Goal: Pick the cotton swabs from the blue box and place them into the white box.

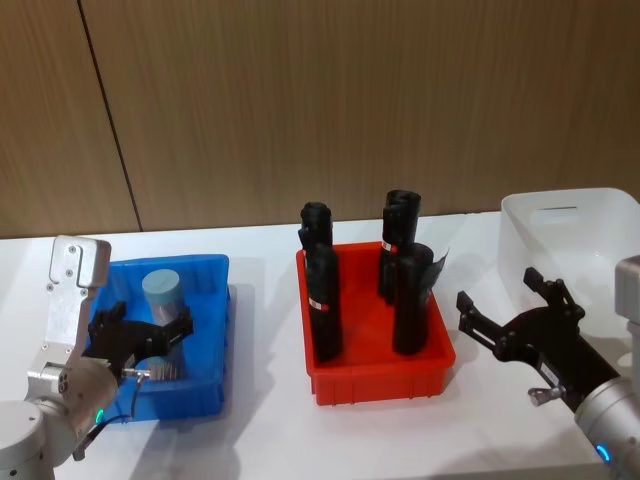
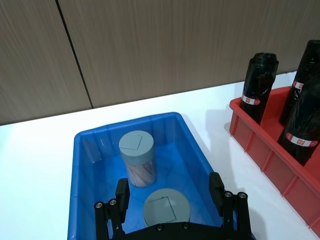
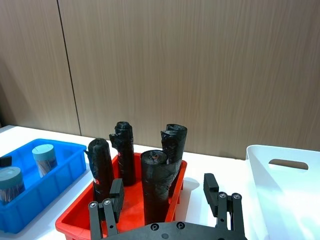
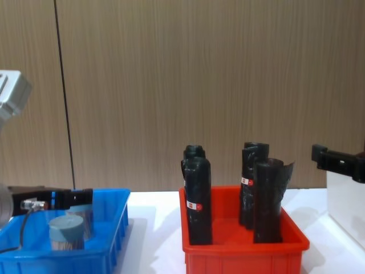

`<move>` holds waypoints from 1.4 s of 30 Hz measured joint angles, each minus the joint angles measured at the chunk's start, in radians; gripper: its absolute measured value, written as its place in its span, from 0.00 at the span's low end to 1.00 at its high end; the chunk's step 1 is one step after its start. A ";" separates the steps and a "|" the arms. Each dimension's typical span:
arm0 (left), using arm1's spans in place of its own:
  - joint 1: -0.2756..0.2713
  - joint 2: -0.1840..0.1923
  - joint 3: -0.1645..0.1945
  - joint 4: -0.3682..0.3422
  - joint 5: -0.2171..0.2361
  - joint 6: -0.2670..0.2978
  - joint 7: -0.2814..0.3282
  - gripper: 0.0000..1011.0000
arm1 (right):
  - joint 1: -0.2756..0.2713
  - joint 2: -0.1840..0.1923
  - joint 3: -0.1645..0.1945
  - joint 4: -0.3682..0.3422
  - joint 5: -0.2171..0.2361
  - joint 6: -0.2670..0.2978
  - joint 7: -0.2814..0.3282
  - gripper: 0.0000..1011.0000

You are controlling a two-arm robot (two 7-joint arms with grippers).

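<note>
Left gripper [image 2: 169,181] seemingly straddles cotton swabs [image 2: 166,210]; right gripper [image 1: 498,290] beside white box [image 1: 600,195].

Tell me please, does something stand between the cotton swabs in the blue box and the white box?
Yes. The red bin holding tall black rolls stands between the blue box and the white box.
</note>
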 joint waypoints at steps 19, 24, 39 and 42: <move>-0.022 -0.011 -0.005 0.094 0.004 0.016 -0.053 0.99 | 0.000 0.000 0.000 0.000 0.000 0.000 0.000 0.99; -0.033 -0.017 -0.004 0.121 0.013 0.010 -0.075 0.99 | 0.000 0.000 0.000 0.000 0.000 0.000 0.000 0.99; -0.079 -0.039 0.002 0.208 0.044 -0.019 -0.148 0.85 | 0.000 0.000 0.000 0.000 0.000 0.000 0.000 0.99; -0.085 -0.043 0.003 0.221 0.046 -0.024 -0.159 0.78 | 0.000 0.000 0.000 0.000 0.000 0.000 0.000 0.99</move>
